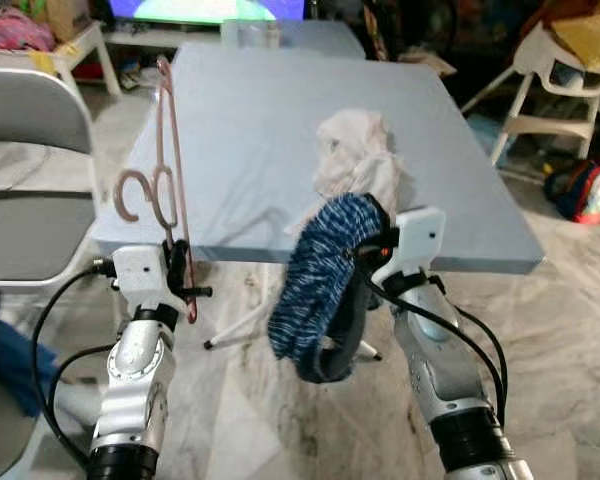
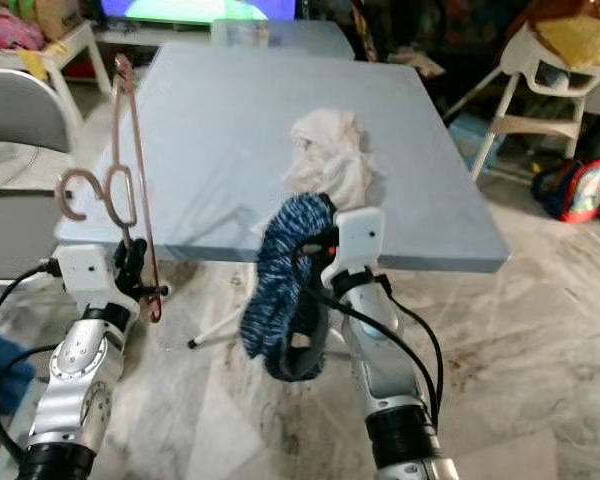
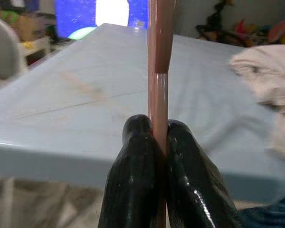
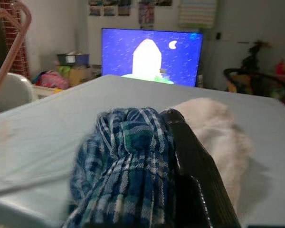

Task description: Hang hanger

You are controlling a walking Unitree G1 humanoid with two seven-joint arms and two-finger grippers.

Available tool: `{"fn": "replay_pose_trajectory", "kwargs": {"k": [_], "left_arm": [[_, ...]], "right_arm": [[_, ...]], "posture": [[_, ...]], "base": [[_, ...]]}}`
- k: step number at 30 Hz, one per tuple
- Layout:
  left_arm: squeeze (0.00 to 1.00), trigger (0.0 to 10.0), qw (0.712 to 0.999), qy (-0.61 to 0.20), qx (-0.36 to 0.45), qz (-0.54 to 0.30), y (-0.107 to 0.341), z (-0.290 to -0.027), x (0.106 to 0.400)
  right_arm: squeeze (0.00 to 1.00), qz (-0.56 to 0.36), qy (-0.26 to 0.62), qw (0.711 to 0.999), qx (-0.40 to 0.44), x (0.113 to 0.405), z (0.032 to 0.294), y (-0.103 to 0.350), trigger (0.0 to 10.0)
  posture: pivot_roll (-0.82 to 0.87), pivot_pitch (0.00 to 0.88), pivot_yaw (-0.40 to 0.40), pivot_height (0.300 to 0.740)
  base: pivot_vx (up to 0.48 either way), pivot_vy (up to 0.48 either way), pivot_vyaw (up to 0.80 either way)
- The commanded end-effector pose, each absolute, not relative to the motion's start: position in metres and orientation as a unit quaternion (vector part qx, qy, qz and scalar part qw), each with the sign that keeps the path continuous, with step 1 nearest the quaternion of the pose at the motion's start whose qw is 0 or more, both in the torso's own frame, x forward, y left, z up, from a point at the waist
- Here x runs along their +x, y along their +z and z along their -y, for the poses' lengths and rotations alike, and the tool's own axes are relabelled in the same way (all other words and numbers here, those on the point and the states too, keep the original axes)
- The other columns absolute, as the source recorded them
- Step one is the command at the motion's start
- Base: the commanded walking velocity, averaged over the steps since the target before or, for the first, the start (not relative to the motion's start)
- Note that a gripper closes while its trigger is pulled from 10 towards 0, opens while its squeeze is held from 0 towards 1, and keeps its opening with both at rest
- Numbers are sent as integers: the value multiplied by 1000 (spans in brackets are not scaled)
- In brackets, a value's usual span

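A pink plastic hanger [image 1: 170, 150] stands upright at the near left corner of the light blue table [image 1: 260, 130], its hook curling toward the left. My left gripper [image 1: 183, 268] is shut on the hanger's sloping arm, near the hook. My right gripper [image 1: 365, 245] holds a blue plaid garment [image 1: 315, 275] that drapes down in front of the table's near edge; one of its fingers is hidden by the cloth [image 4: 128, 166]. A crumpled white cloth [image 1: 355, 150] lies on the table just beyond the right gripper.
A grey folding chair [image 1: 30, 170] stands at the left, close to my left arm. A white high chair [image 1: 555, 90] and a colourful bag [image 1: 590, 190] are at the right. A lit screen [image 4: 149, 57] glows past the table's far end. Marble floor lies below.
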State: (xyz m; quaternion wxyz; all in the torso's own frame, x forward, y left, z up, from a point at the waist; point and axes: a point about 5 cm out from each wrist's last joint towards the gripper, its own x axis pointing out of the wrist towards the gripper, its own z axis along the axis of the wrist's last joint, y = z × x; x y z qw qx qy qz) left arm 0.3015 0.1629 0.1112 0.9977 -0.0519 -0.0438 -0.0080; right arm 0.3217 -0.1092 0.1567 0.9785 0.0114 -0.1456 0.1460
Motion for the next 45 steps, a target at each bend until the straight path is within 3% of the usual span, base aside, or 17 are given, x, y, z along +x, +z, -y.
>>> {"fn": "replay_pose_trajectory", "kwargs": {"k": [1, 7, 32, 39, 45], "left_arm": [[0, 10000, 997, -18, -27, 73, 127, -165, 303], [0, 10000, 995, -15, -29, 89, 140, -165, 302], [0, 10000, 996, 49, 8, 78, 132, -176, 272], [0, 10000, 991, 52, 68, 99, 142, -180, 263], [0, 10000, 993, 53, 76, 71, 129, -185, 249]], "right_arm": [[0, 171, 144, 974, 17, 323, 108, 170, 10000], [0, 188, 146, 971, 15, 323, 109, 181, 10000], [0, 154, 186, 970, 0, 324, 109, 175, 10000], [0, 129, 251, 959, 22, 326, 95, 174, 10000], [0, 134, 326, 935, 20, 346, 82, 195, 10000]], "posture": [[175, 67, -56, 740], [176, 87, -62, 740], [238, 186, -123, 740], [274, 209, -115, 740], [292, 222, -109, 740]], "base": [[356, 0, 0], [350, 0, 0], [0, 0, 0], [0, 0, 0], [0, 0, 0]]}}
